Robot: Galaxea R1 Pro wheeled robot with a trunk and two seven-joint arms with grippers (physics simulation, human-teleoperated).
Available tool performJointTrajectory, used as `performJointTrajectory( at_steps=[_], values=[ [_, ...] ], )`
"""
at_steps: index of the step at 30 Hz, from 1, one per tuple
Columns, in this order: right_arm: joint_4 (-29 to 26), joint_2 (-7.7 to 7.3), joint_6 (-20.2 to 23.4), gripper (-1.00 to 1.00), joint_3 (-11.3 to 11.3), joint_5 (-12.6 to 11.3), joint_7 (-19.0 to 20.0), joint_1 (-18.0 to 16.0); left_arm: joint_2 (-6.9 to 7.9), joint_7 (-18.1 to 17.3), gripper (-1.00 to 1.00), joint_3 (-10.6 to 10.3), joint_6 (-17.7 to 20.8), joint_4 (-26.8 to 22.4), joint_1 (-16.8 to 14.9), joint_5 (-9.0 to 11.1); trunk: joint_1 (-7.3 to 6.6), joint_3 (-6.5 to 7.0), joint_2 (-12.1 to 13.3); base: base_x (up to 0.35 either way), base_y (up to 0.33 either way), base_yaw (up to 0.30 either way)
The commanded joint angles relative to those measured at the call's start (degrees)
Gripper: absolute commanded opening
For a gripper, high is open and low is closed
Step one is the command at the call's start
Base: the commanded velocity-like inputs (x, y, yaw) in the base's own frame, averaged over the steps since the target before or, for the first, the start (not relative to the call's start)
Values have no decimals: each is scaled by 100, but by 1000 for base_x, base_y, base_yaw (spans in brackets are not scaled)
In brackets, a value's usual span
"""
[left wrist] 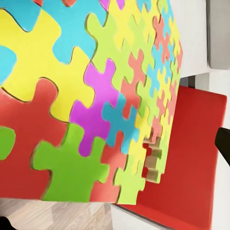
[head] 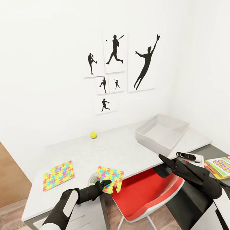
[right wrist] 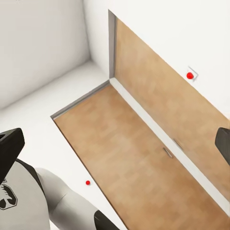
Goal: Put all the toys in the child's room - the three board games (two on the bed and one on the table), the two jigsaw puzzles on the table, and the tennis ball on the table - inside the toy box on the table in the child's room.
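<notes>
Jigsaw puzzle seemingly overhanging red chair

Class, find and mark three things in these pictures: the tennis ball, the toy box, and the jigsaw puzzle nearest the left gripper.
tennis ball (head: pixel 93 135), head view, middle of the ball.
toy box (head: pixel 150 139), head view, outer front wall.
jigsaw puzzle (head: pixel 110 175), head view, middle of its top face.
left gripper (head: pixel 104 183), head view, between its fingertips.

Both arms wore white shells over black joints, ending in matte black wedge-fingered grippers, left and right. A black pill-shaped camera with a pale face topped the right wrist. A small black emblem marked one white shell.
</notes>
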Motion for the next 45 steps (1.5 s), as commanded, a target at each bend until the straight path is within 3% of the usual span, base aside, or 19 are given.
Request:
performJointTrajectory(
  at_steps=[1,7,8,19,45],
  values=[
    [0,-2,42,100,1,-22,0,-4,-8,-15,100,33,39,-1,-4,-6,1,-7,-5,28,-25,0],
    [0,-2,42,100,1,-20,0,-4,-9,-17,100,33,7,-1,-4,-4,1,-7,-5,11,-10,0],
    [0,-2,42,100,1,-22,0,-4,-9,-19,-100,33,-34,-1,-4,-2,1,-7,-5,3,-3,0],
    [0,-2,42,100,1,-21,0,-4,-10,-32,-100,32,-154,-1,-4,10,1,-7,-5,0,0,0],
    [0,-2,33,100,10,-19,-9,-4,13,-50,-100,24,-76,-43,-4,11,-570,460,1038,0,0,0]
  ],
)
